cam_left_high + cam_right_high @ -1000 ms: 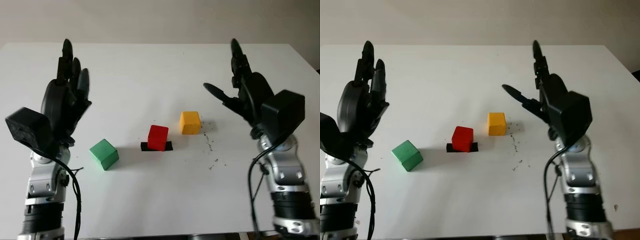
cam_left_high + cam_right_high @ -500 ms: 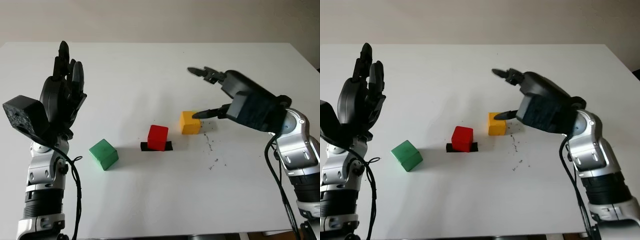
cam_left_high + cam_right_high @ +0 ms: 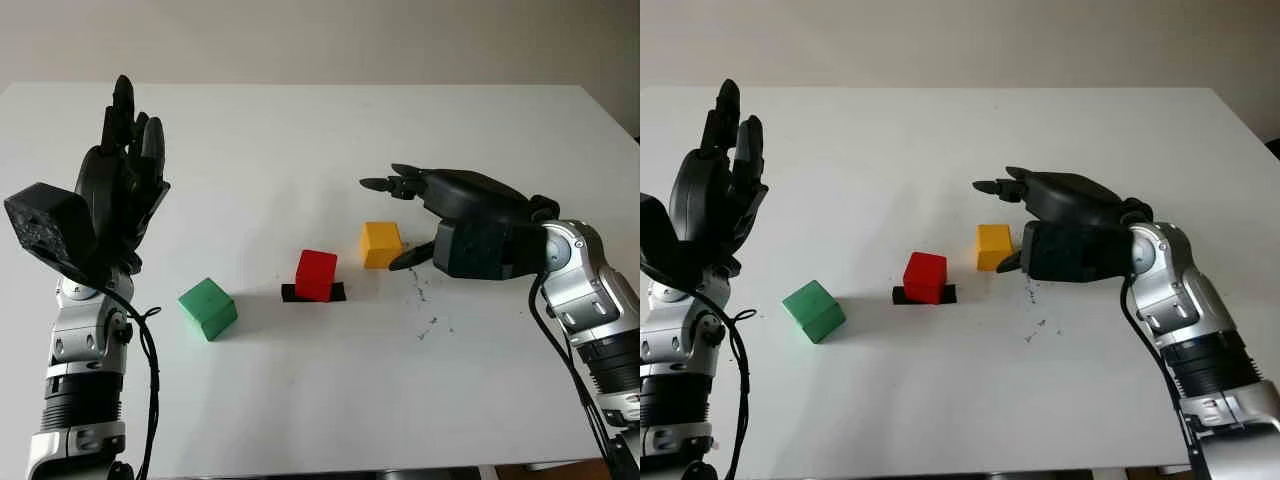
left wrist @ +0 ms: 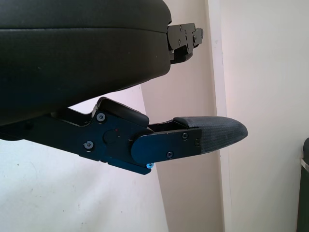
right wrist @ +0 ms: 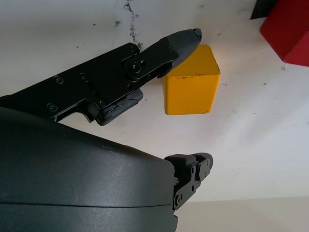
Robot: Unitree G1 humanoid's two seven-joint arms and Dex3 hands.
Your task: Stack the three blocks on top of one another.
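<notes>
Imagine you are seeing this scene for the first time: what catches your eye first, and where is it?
Three bright blocks stand apart in a row on the white table: a green block toward the left, a red block in the middle on a black patch, and a yellow block toward the right. The open right hand reaches around the yellow block, not yet closed on it, while the open left hand is raised at the left.

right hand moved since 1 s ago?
Yes. The right hand has swung down and inward from its raised pose at the table's right side; it is now open around the yellow block, not yet gripping it.
</notes>
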